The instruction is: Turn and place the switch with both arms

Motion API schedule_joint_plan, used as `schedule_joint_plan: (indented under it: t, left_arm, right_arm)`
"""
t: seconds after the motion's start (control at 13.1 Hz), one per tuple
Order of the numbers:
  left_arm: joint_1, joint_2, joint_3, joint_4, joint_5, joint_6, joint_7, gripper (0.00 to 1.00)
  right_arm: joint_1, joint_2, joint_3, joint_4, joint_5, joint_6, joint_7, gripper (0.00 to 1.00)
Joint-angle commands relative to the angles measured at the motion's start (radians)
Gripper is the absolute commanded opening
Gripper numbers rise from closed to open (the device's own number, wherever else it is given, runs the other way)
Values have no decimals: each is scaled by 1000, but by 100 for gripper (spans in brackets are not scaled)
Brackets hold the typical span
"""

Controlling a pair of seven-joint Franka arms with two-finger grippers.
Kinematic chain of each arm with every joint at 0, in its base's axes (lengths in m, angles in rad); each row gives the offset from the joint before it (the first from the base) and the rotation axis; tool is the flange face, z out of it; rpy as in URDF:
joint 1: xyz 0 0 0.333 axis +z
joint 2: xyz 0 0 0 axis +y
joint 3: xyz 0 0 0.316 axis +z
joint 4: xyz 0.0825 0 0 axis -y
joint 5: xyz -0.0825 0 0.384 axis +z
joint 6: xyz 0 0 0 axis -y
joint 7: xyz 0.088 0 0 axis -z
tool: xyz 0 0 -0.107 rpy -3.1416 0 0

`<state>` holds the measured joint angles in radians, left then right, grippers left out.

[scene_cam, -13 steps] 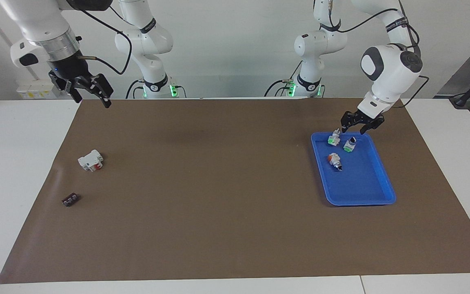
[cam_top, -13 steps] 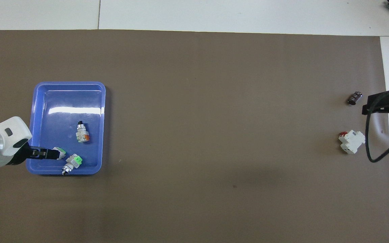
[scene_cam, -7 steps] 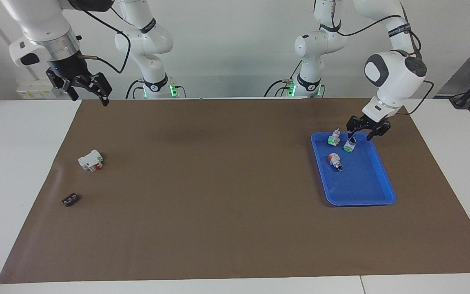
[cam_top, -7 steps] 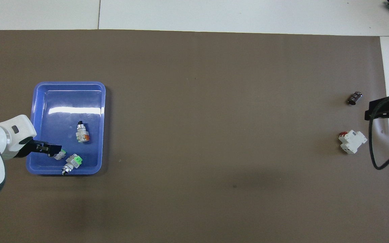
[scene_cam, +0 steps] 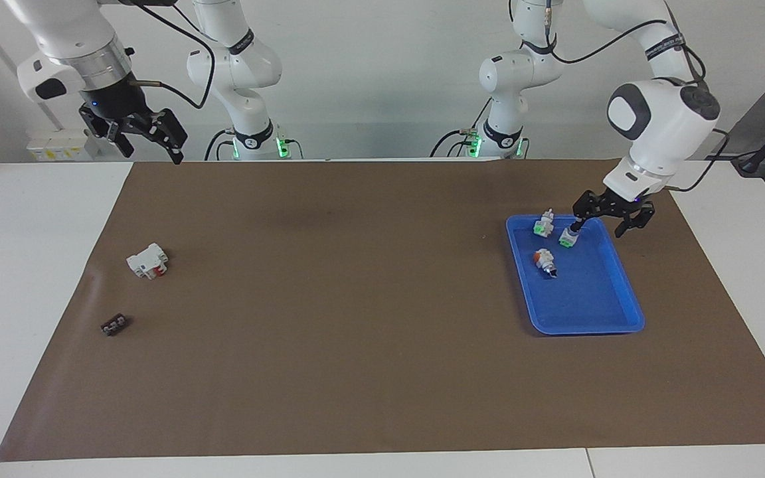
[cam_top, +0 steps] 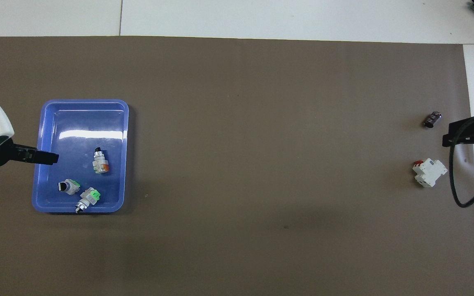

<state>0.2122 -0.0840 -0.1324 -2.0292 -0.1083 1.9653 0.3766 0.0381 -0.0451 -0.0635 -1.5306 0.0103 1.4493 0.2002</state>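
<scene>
Three small white switches lie in the blue tray (scene_cam: pixel 595 312) (cam_top: pixel 80 119). One has an orange block and a black tip (scene_cam: pixel 544 259) (cam_top: pixel 101 161). Another, with a green block and a black knob (scene_cam: pixel 568 236) (cam_top: pixel 68 186), rests free beside a third green-block switch (scene_cam: pixel 544 224) (cam_top: pixel 88 198). My left gripper (scene_cam: pixel 600 229) (cam_top: pixel 47 157) hangs open and empty over the tray's rim at the left arm's end, just off the knobbed switch. My right gripper (scene_cam: pixel 151 149) (cam_top: pixel 465 133) waits open, high over the mat's edge at the right arm's end.
A boxy white part with red (scene_cam: pixel 147 260) (cam_top: pixel 429 172) and a tiny black ribbed block (scene_cam: pixel 114 324) (cam_top: pixel 432 119) lie on the brown mat (scene_cam: pixel 356 299) toward the right arm's end. White table borders the mat.
My left gripper let go of the green-block switch and drew back toward the tray's rim; the switch stays in the tray. My right gripper lifted slightly.
</scene>
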Motion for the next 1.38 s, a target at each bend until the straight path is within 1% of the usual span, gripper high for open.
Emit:
schedule_joint_plan:
  t: [0.0,0.08,0.15,0.31,0.38,0.46,0.54,0.61,0.69,1.07,1.3]
  left_arm:
    - [-88,3,4,122,88,-129,-175,99]
    - [-138,3,4,170,154,-184,-227,100]
    - [-170,1,4,222,189,-250,-264,100]
    - [-178,-19,1,305,182,-346,-294,100]
    - [-184,-31,-1,322,180,-399,-294,100]
    - [-186,-34,-6,334,179,-416,-292,100]
    - [-183,-36,-6,346,155,-417,-292,100]
    - [-172,-36,7,362,75,-414,-294,100]
    - [-165,-34,13,377,26,-413,-295,100]
    - [-163,-34,13,379,25,-404,-286,100]
    - [-143,-37,17,379,27,-419,-286,100]
  right_arm:
    - [0,8,-1,18,16,-17,15,100]
    - [0,7,-1,17,16,-13,15,100]
    - [0,8,-1,15,16,-12,15,100]
    - [0,7,-2,15,16,-10,15,100]
    - [-1,8,-2,15,16,-9,15,100]
    - [-1,7,-2,15,16,-9,15,100]
    - [0,7,-1,15,16,-9,16,100]
    - [0,7,-2,13,16,-7,15,100]
    - [0,7,-2,12,16,-6,15,100]
    - [-1,7,-2,13,16,-7,15,100]
    - [-1,7,-2,12,17,-9,15,100]
